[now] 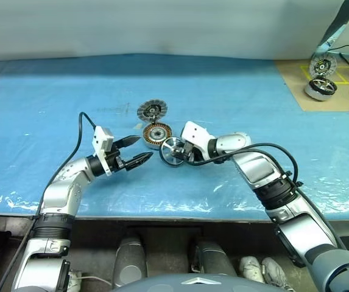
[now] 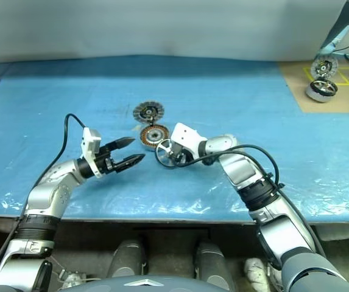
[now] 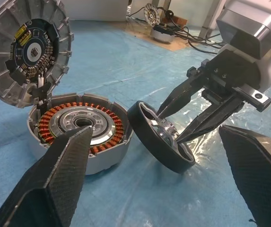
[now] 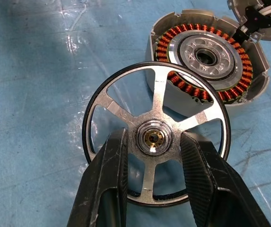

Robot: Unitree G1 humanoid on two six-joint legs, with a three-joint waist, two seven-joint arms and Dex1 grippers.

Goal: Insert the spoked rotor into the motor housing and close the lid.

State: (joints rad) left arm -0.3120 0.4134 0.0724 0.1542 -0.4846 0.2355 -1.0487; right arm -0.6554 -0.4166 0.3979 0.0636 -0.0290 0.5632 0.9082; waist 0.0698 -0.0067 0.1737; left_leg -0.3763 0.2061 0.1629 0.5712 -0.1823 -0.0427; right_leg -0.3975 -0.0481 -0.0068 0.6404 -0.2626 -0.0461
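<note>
Gripping the shiny silver spoked rotor [image 4: 156, 135] by its hub, my right gripper [image 4: 155, 156] holds it tilted on edge just beside the round copper-wound motor housing [image 4: 208, 56]; lid [image 3: 29, 49] upright, left gripper [image 1: 134, 151] wide apart nearby.

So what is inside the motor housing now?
Inside the housing a ring of copper windings surrounds a silver hub with a dark centre hole. The rotor, outside it and gripped at its hub by the right gripper, covers part of the ring.
</note>
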